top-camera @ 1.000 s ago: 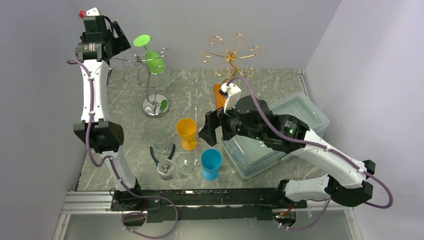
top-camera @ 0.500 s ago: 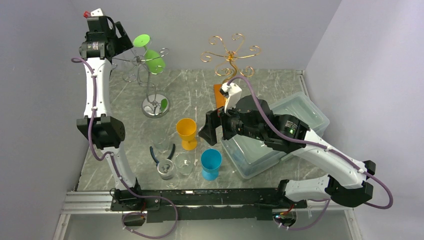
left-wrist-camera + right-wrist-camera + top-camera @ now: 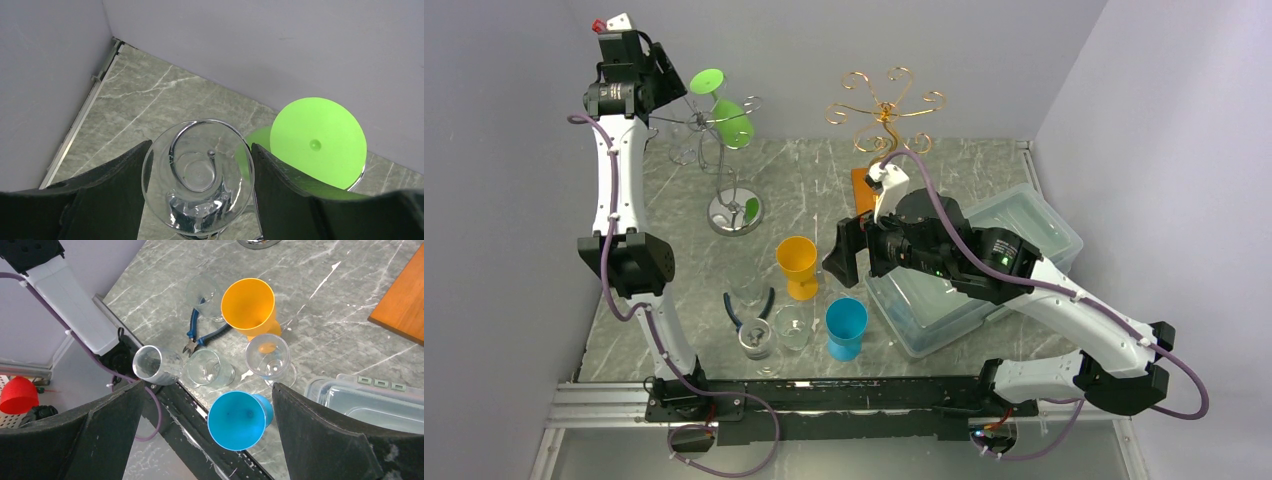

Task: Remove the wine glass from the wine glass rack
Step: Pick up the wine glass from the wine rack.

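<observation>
SLIDING IT FREE: At the tabletop's point(image 3: 824, 190) 10 o'clock corner, the left fingers point(image 3: 115, 190) flank a clear wine glass point(image 3: 197, 175) hanging foot-up on a wire hook of the silver rack point(image 3: 734, 212). They appear placed to draw the foot off the hook. They sit tight to its edges, but whether they pinch it cannot be told. A green glass point(image 3: 317, 140) hangs at its 3 o'clock. The right fingers point(image 3: 100, 435), spread wide and holding nothing, hover above a blue cup point(image 3: 236, 420) near 6 o'clock.
</observation>
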You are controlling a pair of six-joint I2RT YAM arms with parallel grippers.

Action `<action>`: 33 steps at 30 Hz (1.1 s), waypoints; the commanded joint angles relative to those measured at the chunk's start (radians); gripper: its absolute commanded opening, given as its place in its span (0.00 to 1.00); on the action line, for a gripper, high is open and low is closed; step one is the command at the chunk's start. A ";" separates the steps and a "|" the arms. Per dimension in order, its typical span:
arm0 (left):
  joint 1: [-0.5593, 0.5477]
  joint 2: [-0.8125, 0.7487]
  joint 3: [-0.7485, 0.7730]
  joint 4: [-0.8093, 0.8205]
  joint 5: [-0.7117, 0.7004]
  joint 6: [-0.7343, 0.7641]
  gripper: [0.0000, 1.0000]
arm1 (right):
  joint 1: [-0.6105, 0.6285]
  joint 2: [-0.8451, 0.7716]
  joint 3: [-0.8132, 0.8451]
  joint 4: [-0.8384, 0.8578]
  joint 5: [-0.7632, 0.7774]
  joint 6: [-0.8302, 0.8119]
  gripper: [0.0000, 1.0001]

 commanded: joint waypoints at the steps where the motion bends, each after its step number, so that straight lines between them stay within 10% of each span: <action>1: 0.006 -0.043 0.046 0.041 -0.021 0.016 0.59 | -0.006 -0.011 -0.004 0.052 -0.006 -0.003 1.00; 33: 0.007 -0.046 0.034 0.206 -0.009 -0.030 0.40 | -0.015 0.027 0.028 0.034 -0.019 -0.006 1.00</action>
